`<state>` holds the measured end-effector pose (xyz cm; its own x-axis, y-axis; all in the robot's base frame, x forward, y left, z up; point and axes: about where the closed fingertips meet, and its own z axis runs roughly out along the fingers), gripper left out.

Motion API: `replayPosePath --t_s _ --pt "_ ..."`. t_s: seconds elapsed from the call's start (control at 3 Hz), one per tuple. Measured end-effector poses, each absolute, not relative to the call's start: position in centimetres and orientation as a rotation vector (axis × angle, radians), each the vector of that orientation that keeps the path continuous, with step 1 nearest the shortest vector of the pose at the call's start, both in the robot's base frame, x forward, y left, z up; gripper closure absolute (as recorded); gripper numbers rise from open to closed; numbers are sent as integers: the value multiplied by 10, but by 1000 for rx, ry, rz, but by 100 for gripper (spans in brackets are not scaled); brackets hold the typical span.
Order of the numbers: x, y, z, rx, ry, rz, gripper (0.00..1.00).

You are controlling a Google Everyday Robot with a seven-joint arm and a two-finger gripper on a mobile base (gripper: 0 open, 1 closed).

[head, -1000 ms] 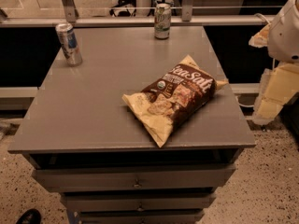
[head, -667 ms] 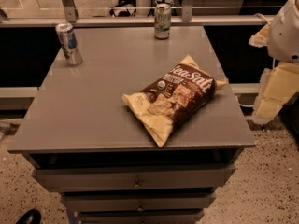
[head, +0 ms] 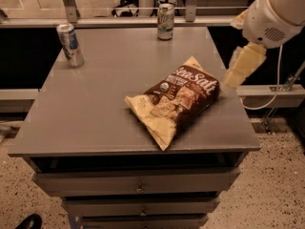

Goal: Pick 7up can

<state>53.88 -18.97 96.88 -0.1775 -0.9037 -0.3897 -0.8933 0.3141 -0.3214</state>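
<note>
The 7up can (head: 165, 21), pale green and white with a silver top, stands upright at the far edge of the grey table (head: 95, 109), a little right of the middle. My gripper (head: 243, 65) shows as a cream-coloured piece under the white arm housing (head: 276, 13). It hangs at the table's right edge, beside the chip bag's right end and well short and right of the can. It holds nothing that I can see.
A brown and cream Sea Salt chip bag (head: 176, 99) lies on the table's right centre, between the gripper and the front. A silver can with a blue label (head: 70, 44) stands at the far left. A rail (head: 119, 8) runs behind the table. Drawers (head: 138, 182) sit below the tabletop.
My arm has moved left, from beyond the table's right side to its right edge near the chip bag. The cans and the bag have not moved.
</note>
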Motion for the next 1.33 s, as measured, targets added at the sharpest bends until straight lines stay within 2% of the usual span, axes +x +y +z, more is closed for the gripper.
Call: replayPosePath --t_s 0.33,0.67,1.33 --pt "600 -150 973 -1418 1962 144 0" --pt "640 -118 978 -1256 1879 228 0" --pt "656 -113 988 -1197 1836 213 0"
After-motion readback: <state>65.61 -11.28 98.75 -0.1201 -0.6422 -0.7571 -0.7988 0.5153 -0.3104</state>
